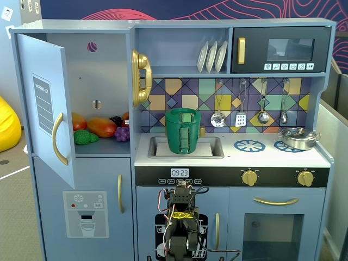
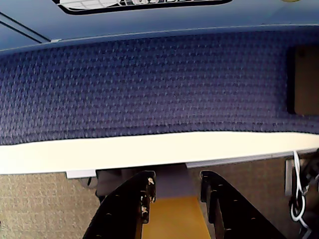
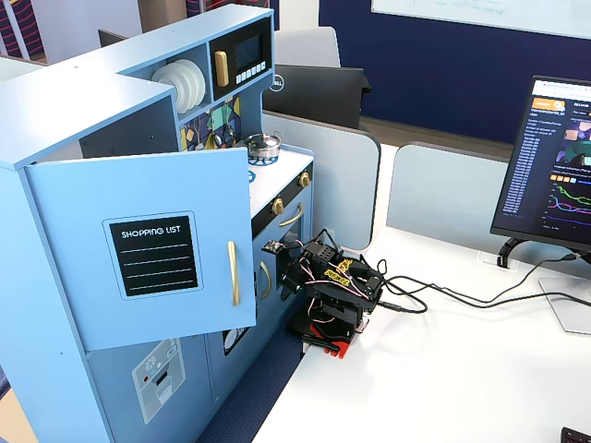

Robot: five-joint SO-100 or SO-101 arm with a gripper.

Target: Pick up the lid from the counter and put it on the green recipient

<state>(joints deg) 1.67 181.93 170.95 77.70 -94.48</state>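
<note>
The green recipient (image 1: 187, 133) stands upright in the sink (image 1: 213, 148) of the toy kitchen, its ribbed strap handle facing the fixed view. The lid (image 1: 186, 115) seems to lie on its rim, with the small square knob showing on top; no lid lies on the counter. My arm (image 1: 182, 217) is folded low in front of the cupboard door under the sink, well below the counter, and it also shows in the other fixed view (image 3: 332, 295). In the wrist view my gripper (image 2: 177, 181) is open and empty, facing down at the white table edge and blue carpet.
A silver pot (image 1: 298, 137) sits on the right burner, beside a blue burner ring (image 1: 249, 145). The fridge door (image 1: 46, 103) hangs open at the left with toy food (image 1: 100, 128) inside. A monitor (image 3: 554, 166) and cables (image 3: 462, 295) are on the white table.
</note>
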